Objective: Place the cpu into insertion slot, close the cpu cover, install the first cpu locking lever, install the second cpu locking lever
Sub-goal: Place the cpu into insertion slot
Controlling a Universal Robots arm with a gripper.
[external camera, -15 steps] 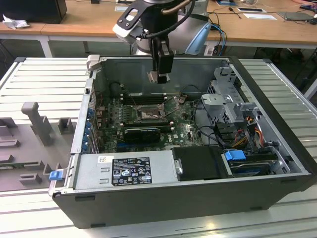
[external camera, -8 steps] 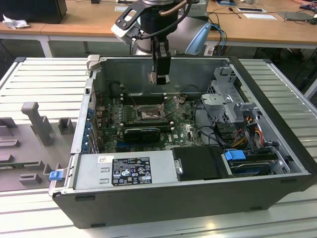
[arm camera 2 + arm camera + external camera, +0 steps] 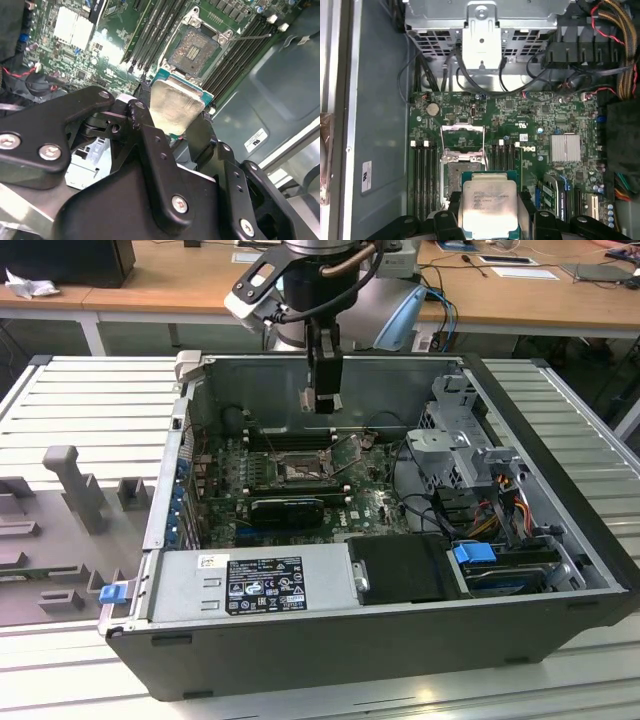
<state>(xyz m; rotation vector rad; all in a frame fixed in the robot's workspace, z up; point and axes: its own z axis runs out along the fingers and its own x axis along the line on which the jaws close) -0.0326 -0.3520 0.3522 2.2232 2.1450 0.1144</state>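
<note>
The end effector (image 3: 489,201) is clamped on the cpu (image 3: 489,206), one black finger (image 3: 142,120) pressed against each of two opposite edges. The chip is held flat, with its silver-grey metal top turned up toward the arm and a thin green border showing around the lid. It is close to square, so no long axis stands out. In the first wrist view its sides run parallel to the sides of the insertion slot (image 3: 451,172). The cpu sits right at the fingertips, between them, and reaches slightly past their ends.

In the exterior view the end effector (image 3: 323,400) hangs point-down inside the open computer case (image 3: 400,640), above the green circuit board (image 3: 370,502) and apart from it. The insertion slot (image 3: 300,468) lies on the board beneath it. The cpu is not seated. In the first wrist view it overlaps one edge of the socket, and the rest of the contact field is uncovered. In the second wrist view the cpu (image 3: 177,102) is just beside the bare socket (image 3: 194,50), which is flanked by long black memory slots (image 3: 240,47).

The cpu cover (image 3: 462,129) is swung open, its frame lying beyond the socket on the side away from the chip. The case rests on a ribbed metal desk (image 3: 90,390).
</note>
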